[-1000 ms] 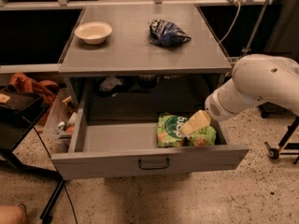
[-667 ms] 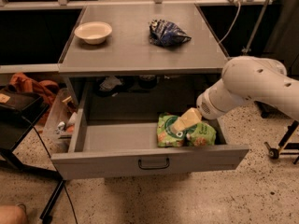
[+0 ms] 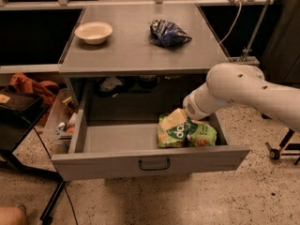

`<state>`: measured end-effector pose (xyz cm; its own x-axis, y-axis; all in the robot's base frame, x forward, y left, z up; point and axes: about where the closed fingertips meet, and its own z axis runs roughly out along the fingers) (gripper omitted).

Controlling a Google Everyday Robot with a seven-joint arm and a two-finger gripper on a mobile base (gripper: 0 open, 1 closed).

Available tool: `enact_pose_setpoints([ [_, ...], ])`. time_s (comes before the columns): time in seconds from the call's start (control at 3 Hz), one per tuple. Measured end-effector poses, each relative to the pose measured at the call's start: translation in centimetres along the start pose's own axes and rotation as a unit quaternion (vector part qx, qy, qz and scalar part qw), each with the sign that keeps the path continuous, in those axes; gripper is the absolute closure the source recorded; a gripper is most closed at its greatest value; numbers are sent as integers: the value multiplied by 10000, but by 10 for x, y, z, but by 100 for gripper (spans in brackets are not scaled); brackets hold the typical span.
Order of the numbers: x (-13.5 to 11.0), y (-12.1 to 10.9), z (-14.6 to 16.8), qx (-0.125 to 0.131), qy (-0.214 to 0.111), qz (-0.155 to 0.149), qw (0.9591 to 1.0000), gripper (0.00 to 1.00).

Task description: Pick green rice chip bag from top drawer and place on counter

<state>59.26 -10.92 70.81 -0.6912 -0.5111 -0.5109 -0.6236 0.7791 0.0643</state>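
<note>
The arm (image 3: 243, 86) has shifted left since a second ago, carrying the tool (image 3: 174, 119) from the bag's right side towards its left; the grey bench (image 3: 131, 55) stands on a speckled floor (image 3: 234, 196); one cream bowl (image 3: 93, 32) and one dark blue snack bag (image 3: 168, 33) lie on the bench, well apart; one top drawer (image 3: 112, 138) stands open, its single bar handle (image 3: 154, 164) facing out; inside, at the right front, lies one green rice chip bag (image 3: 200, 134), the tool over its upper left part; whether the tool is clenched or released cannot be told.
</note>
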Motion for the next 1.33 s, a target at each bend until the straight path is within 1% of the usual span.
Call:
enact_pose_setpoints([
  [0.33, 1, 16, 17, -185, -82, -229, 9995, 0],
  [0.67, 4, 27, 32, -310, -96, -552, 9979, 0],
  [1.0, 6, 31, 47, -356, -13, -739, 9966, 0],
  [1.33, 8, 28, 50, -409, 11, -766, 9962, 0],
])
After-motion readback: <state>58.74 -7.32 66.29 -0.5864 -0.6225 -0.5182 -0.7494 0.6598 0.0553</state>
